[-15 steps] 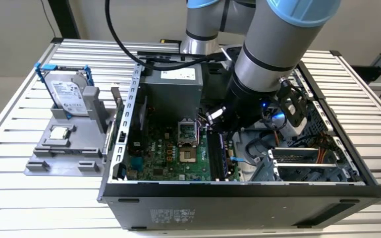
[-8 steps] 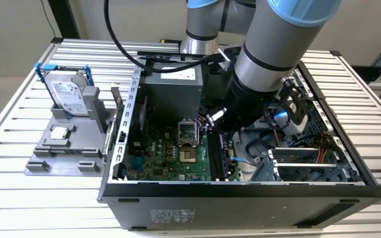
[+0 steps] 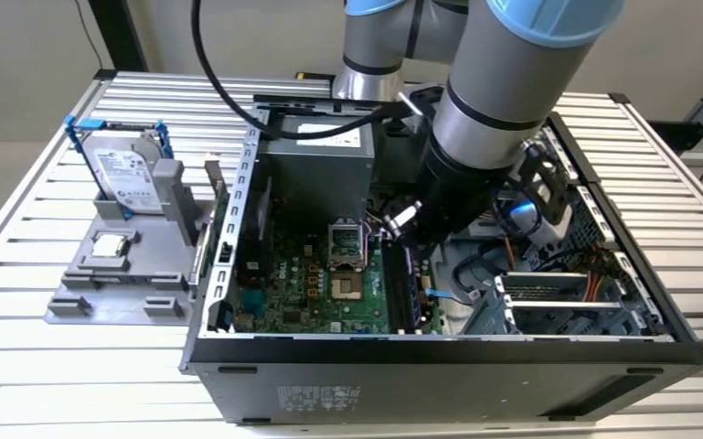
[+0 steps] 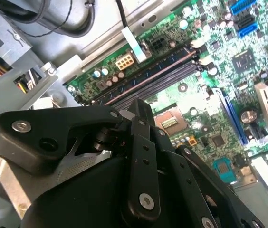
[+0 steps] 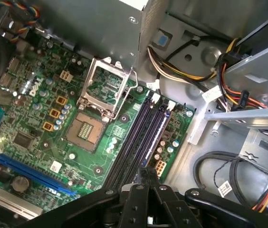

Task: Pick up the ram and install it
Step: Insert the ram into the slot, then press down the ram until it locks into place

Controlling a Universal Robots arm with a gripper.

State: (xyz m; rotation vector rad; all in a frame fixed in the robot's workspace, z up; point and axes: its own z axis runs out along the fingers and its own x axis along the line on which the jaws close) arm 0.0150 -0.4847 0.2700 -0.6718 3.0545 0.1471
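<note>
Gripper (image 5: 148, 179) fingers sit drawn close together, empty above the ram (image 5: 157, 133), which stands on edge in a dark memory slot on the green motherboard (image 3: 290, 283) inside the open computer case (image 3: 449, 366). In the exterior view the ram (image 3: 424, 288) lies at 3 o'clock from the empty processor socket (image 3: 345, 283). Outside the case at 9 o'clock, a grey holder (image 3: 83, 302) carries the hard drive (image 3: 125, 174) and processor chip (image 3: 110, 245).

Matt black plastic claw (image 4: 138, 156), glossy green motherboard (image 5: 53, 128).
</note>
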